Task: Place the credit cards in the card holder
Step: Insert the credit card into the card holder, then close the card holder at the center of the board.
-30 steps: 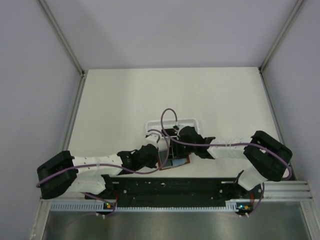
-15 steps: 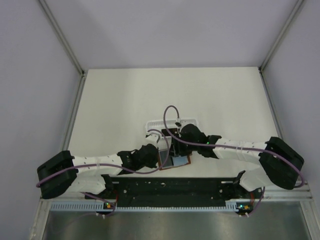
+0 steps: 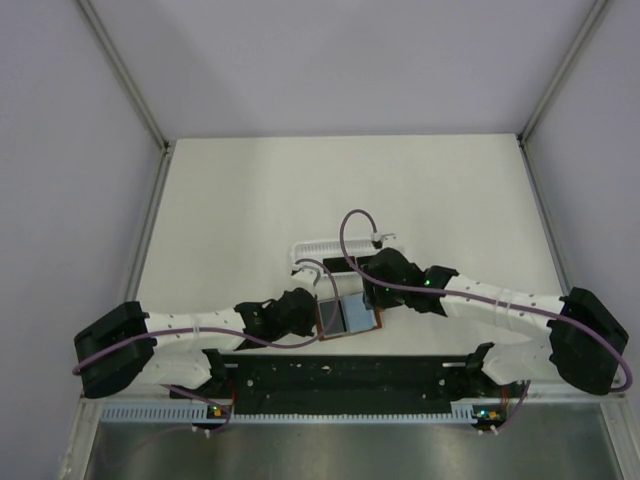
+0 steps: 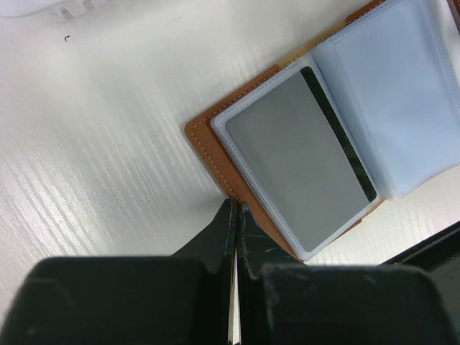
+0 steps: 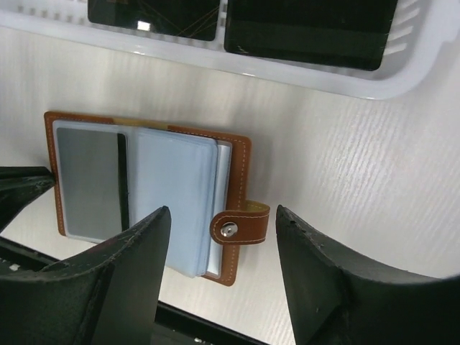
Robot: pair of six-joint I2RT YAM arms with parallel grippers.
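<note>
The brown card holder (image 3: 348, 318) lies open on the table, its bluish pockets facing up. One credit card (image 4: 287, 165) sits in the left pocket. Two black credit cards (image 5: 154, 14) (image 5: 309, 29) lie in the white basket (image 5: 424, 65) behind it. My left gripper (image 4: 236, 207) is shut, with its tips against the holder's brown left edge (image 4: 215, 140) and nothing between them. My right gripper (image 5: 223, 215) is open and empty, just above the holder's clasp tab (image 5: 241, 223), one finger on each side.
The white slotted basket (image 3: 330, 246) stands just behind the holder. A black mounting rail (image 3: 340, 372) runs along the table's near edge, close in front of the holder. Grey walls enclose the table on the left, right and back.
My right gripper has opened wide and pulled back to the right off the holder, uncovering the pockets. Its elbow has swung out to the right. The left arm has not moved.
</note>
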